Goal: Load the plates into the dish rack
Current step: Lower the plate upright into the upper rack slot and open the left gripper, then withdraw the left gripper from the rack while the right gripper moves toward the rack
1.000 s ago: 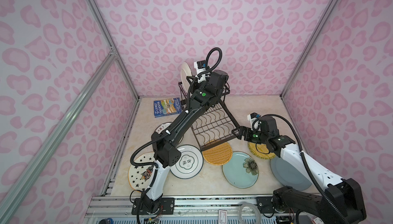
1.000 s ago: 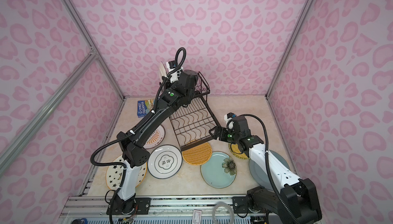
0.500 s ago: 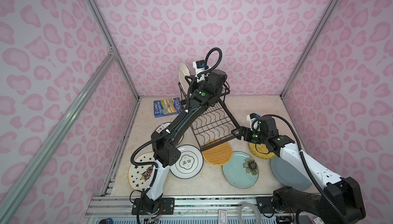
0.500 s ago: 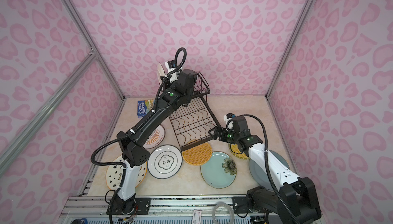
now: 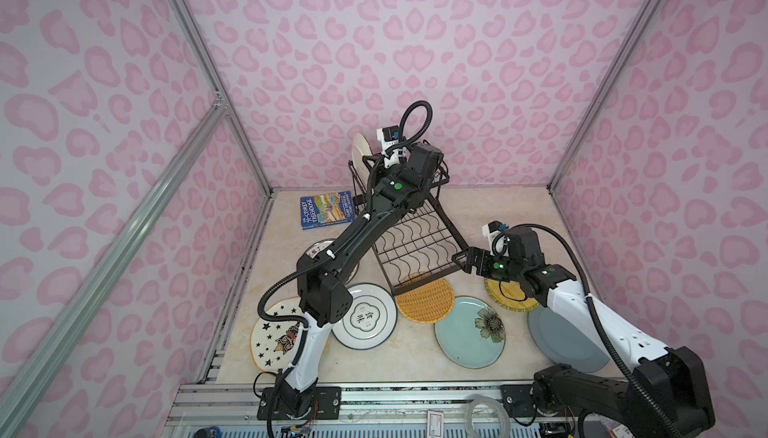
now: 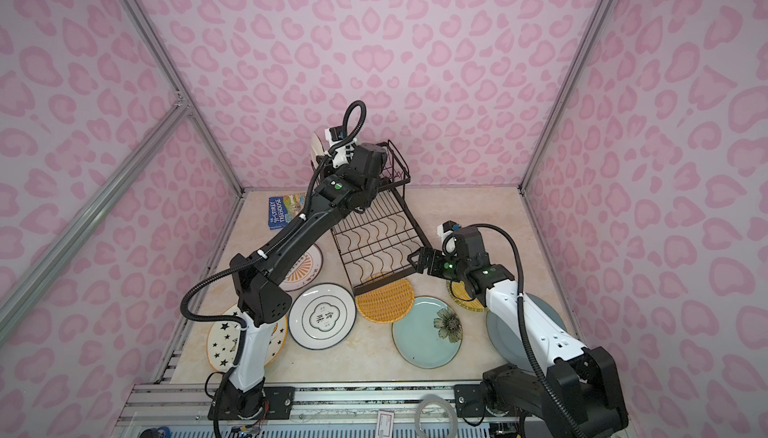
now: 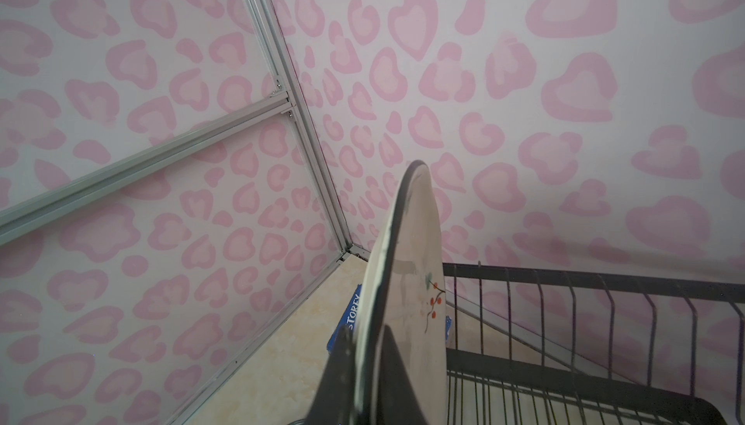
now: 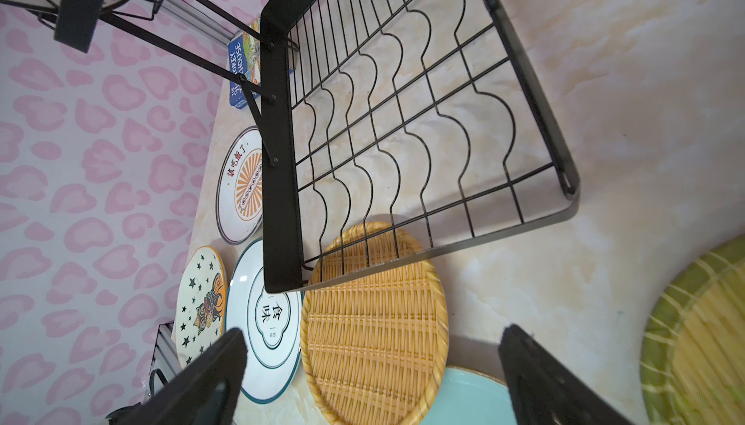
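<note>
- The left gripper [image 7: 365, 346] pinches the rim of the cream plate [image 7: 411, 282]. The plate stands on edge, rising from the jaws just beside the raised basket of the dish rack [image 7: 604, 282].
- It looks like glazed ceramic: stiff, heavy, slippery and likely to chip on wire. A rim pinch suits it.
- The right gripper [image 8: 373, 332] is spread wide and empty. Just ahead of it the orange woven plate [image 8: 375, 273] lies partly under the rack's tray. It is probably light and grippy.
- Eight plates: one held and seven lying flat.
- The other six are the star plate [image 5: 272, 330], lettered plate [image 5: 365, 317], sunburst plate [image 5: 318, 249], teal plate [image 5: 465, 340], green woven plate [image 5: 505, 296] and grey plate [image 5: 557, 340].
- One rack, one book [image 5: 326, 209].

Bright, even light; soft shadows
</note>
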Controlling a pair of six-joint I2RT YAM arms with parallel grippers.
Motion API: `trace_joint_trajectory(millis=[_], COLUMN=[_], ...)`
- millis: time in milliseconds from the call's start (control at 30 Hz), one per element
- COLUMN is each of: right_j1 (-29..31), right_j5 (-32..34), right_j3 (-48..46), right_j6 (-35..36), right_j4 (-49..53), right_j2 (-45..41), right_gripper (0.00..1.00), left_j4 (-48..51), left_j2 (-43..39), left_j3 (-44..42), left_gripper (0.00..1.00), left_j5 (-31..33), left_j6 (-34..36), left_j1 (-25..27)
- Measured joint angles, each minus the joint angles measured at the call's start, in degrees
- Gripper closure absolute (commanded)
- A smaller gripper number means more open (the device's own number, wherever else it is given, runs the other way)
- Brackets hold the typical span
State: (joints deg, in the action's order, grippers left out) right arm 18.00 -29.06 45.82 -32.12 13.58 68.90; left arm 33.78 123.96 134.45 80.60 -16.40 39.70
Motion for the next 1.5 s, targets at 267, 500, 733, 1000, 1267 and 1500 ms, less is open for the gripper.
trace_joint_trajectory(millis=[267, 500, 733, 1000, 1267, 1500], right_j1=[-0.02, -0.02, -0.02, -0.04, -0.04, -0.02], right_j5=[0.13, 0.15, 0.42, 1.11, 2.69, 5.88], right_j3=[0.04, 0.37, 0.66, 1.14, 3.48, 7.32], right_j6=[0.0, 0.0, 0.02, 0.24, 1.9, 4.22], right_j4=[0.0, 0.04, 0.09, 1.14, 2.82, 4.68], right_j2=[0.33, 0.35, 0.35, 0.22, 1.4, 5.49], right_gripper=[0.03, 0.03, 0.03, 0.03, 0.03, 0.03], left_j4=[3.48, 5.44, 5.46, 5.49, 5.35, 5.53], left_j2=[0.0, -0.02, -0.07, -0.87, -4.66, -8.96], left_j3=[-0.07, -0.07, -0.07, -0.07, -0.07, -0.07], left_gripper=[0.94, 0.73, 0.69, 0.52, 0.11, 0.02], left_j5=[-2.43, -4.11, -4.11, -5.2, -7.74, -13.64], left_j6=[-4.74, -7.54, -8.15, -8.37, -7.5, -5.75], left_j1=[-0.96, -1.07, -1.07, -1.07, -1.09, -1.36])
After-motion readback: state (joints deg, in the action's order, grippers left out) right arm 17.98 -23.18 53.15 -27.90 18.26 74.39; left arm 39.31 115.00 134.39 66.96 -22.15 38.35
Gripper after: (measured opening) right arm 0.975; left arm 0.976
